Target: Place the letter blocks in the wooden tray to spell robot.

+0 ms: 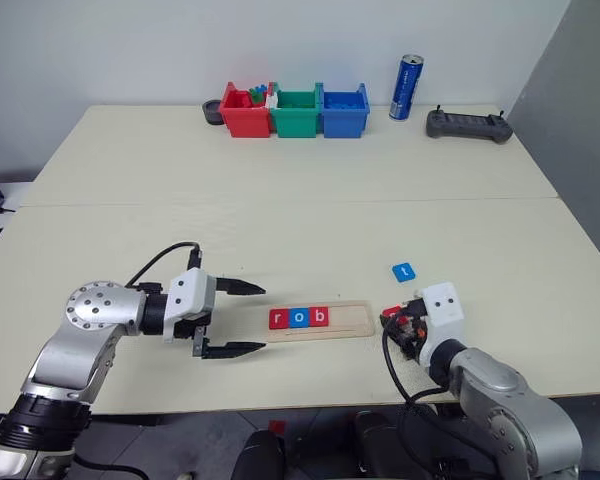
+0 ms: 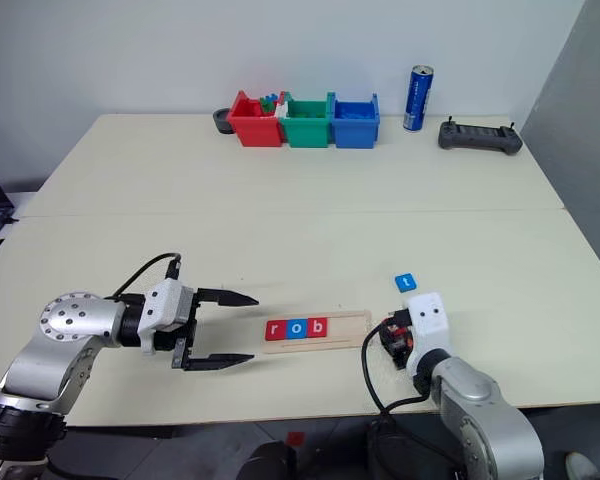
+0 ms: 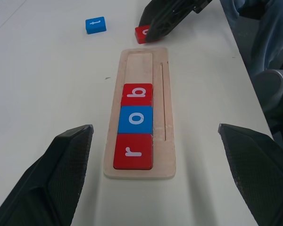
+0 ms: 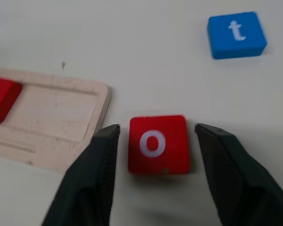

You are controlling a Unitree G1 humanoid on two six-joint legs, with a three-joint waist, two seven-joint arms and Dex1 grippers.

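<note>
The wooden tray (image 1: 348,318) lies near the table's front edge. In its left part sit three letter blocks: red r (image 3: 133,151), blue o (image 3: 137,118) and red b (image 3: 137,95). Its right part is bare. A red o block (image 4: 158,143) lies flat on the table just off the tray's right end. My right gripper (image 4: 157,127) is open, with a finger on each side of this block and a small gap at both. A blue t block (image 1: 404,271) lies a little farther back. Left of the tray, my left gripper (image 1: 230,318) is wide open and holds nothing.
Red (image 1: 244,112), green (image 1: 297,112) and blue (image 1: 344,111) plastic bins stand in a row at the far edge, next to a dark round dish (image 1: 213,110). A blue can (image 1: 407,87) and a black controller (image 1: 468,125) are at the far right.
</note>
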